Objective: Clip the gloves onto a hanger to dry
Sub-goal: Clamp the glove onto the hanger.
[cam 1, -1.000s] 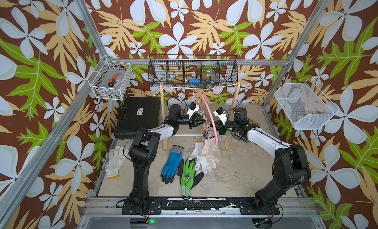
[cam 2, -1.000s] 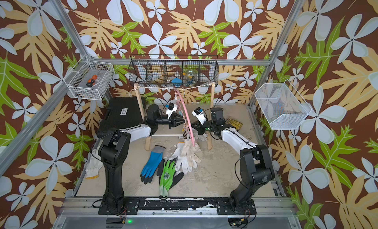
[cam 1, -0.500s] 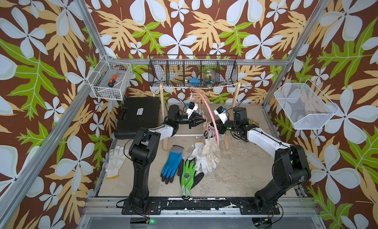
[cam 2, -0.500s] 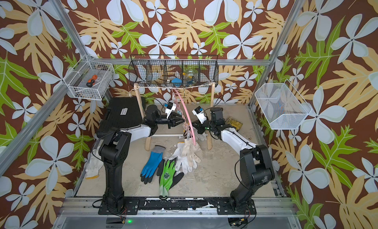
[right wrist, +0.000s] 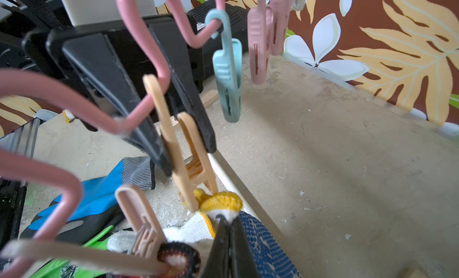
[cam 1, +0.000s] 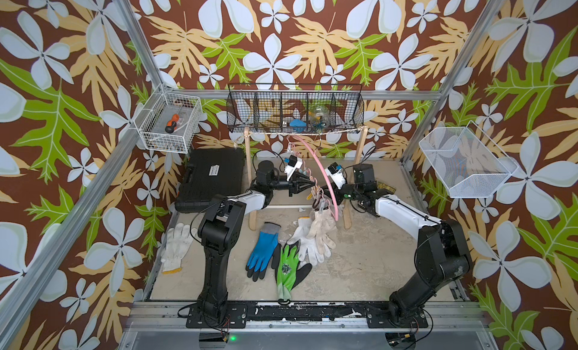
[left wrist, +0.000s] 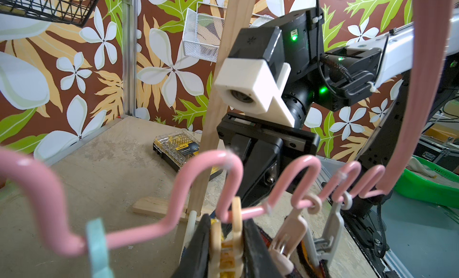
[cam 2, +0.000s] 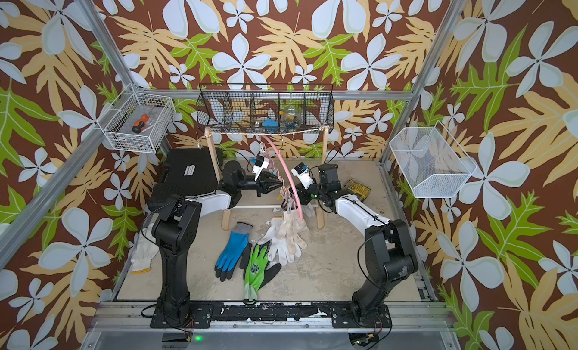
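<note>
Beige floor [cam 1: 375,254]: left gripper [cam 1: 313,184] squeezes tan clip [right wrist: 182,155]; right gripper [right wrist: 227,229] pinches yellow-cuffed white glove [right wrist: 221,201].

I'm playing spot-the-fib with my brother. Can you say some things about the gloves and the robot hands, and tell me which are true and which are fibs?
1. The blue glove lies on the table. True.
2. The green glove hangs from the hanger. False: it lies on the table too.
3. The left gripper squeezes a tan clip. True.
4. The right gripper is open and empty. False: it is shut on a white glove with a yellow cuff.
5. The hanger is blue. False: it is pink.
</note>
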Controlling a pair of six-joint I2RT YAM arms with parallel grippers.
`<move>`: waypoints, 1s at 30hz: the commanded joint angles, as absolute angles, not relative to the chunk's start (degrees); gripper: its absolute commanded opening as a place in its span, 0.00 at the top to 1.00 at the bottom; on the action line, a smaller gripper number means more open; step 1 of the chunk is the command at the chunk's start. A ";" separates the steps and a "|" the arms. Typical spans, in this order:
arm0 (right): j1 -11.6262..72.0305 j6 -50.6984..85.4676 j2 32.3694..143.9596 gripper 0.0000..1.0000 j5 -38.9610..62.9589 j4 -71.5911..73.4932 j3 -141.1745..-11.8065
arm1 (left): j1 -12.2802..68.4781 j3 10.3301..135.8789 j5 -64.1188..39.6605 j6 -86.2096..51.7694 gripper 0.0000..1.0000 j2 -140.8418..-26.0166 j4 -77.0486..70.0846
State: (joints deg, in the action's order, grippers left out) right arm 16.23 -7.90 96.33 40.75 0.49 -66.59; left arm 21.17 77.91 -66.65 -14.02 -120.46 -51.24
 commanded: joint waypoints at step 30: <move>16.04 -5.83 98.08 1.00 46.02 -0.16 -69.10 | 21.14 78.00 -65.96 -10.82 0.94 -120.67 -49.87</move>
State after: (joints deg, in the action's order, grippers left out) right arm 15.92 -5.17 96.92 45.39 0.75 -67.99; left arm 21.17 77.89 -66.02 -11.60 -121.10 -49.47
